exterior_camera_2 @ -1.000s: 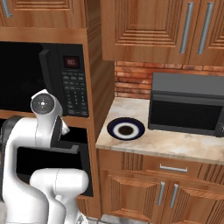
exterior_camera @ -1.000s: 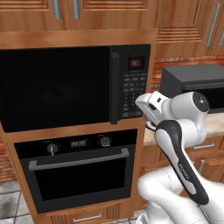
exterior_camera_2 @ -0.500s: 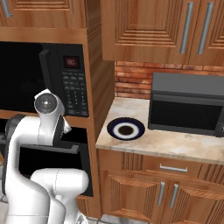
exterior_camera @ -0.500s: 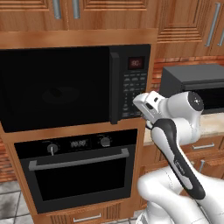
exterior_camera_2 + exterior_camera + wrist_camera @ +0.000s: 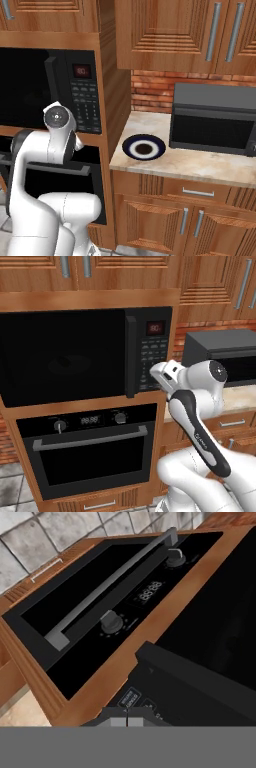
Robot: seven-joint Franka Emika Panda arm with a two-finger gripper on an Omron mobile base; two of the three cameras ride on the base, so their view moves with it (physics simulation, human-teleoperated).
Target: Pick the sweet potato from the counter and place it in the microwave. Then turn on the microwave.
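The black microwave [image 5: 65,358] is set into the wooden wall unit with its wide door closed and the red display [image 5: 155,328] lit. My gripper [image 5: 154,381] is shut, its tips at the bottom rows of the right-hand keypad [image 5: 151,358]. In the hand view the shut gripper [image 5: 126,721] sits right against the lowest keypad buttons [image 5: 131,698], with nothing between the fingers. The sweet potato shows dimly through the microwave's door glass. The beige counter [image 5: 200,165] lies to the right of the microwave.
A black oven [image 5: 90,438] with knobs and a bar handle sits directly under the microwave. On the counter stand a blue-rimmed plate [image 5: 143,148] and a smaller dark grey box appliance [image 5: 215,120]. Wooden cabinets hang above.
The hand has moved left, closer to the lower part of the microwave keypad. The jaws have stayed shut.
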